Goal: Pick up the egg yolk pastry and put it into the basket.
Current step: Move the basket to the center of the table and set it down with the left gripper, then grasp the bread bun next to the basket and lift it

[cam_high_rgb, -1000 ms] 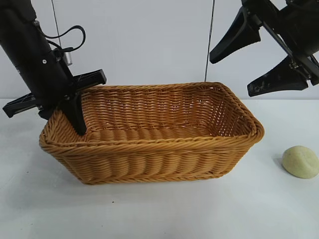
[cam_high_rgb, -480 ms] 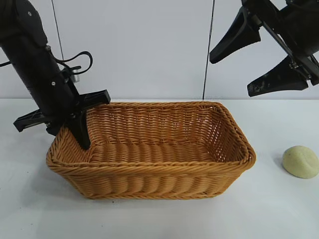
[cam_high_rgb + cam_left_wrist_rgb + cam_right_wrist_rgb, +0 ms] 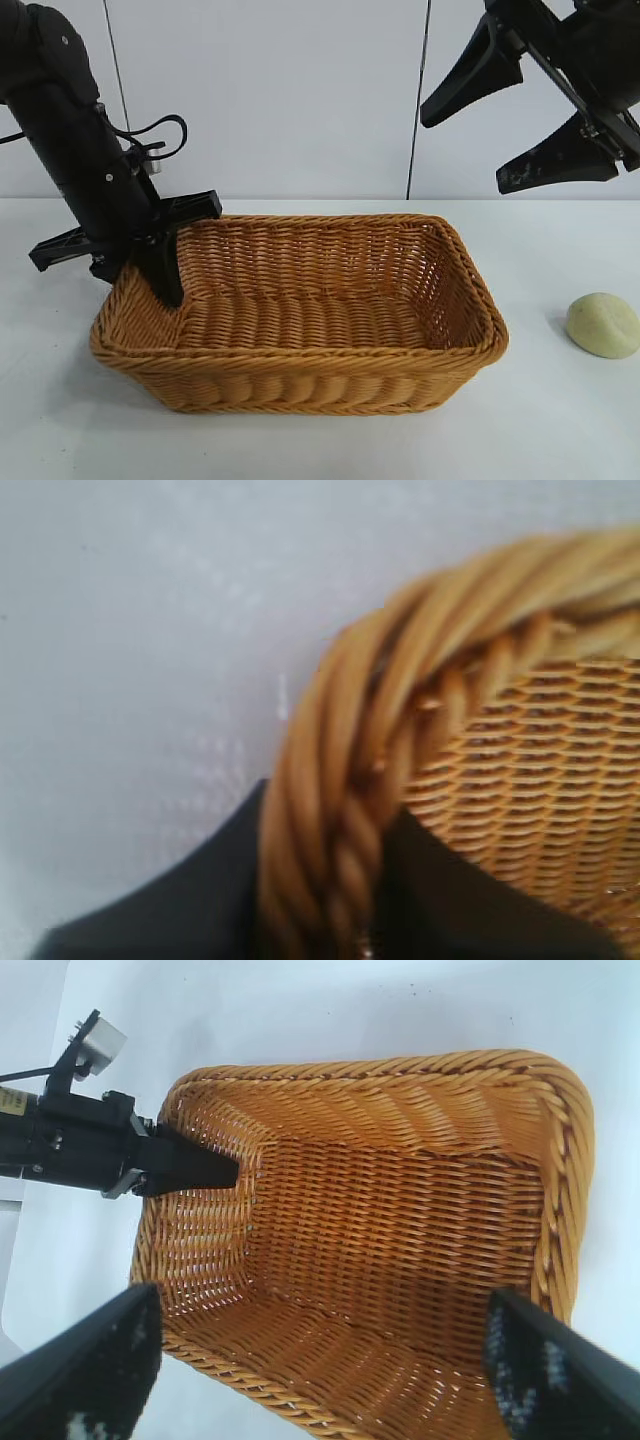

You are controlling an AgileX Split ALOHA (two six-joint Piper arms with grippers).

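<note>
basket (image 3: 300, 375) long axis left-right, left claw (image 3: 152, 288) astride its rim (grip unclear), right claw (image 3: 464, 152) apart

Left gripper (image 3: 150, 285): only one finger (image 3: 162, 272) shows inside the basket (image 3: 300, 375); the other is hidden behind the wicker wall, so whether it grips the rim cannot be told. Left wrist view: blurred; braided rim fills the near field and both dark fingers (image 3: 170, 920) are cut off by the picture's edge. Right gripper (image 3: 515, 135): arm cut off in the exterior view; in the right wrist view, only its fingertips (image 3: 90, 1370) show.
</note>
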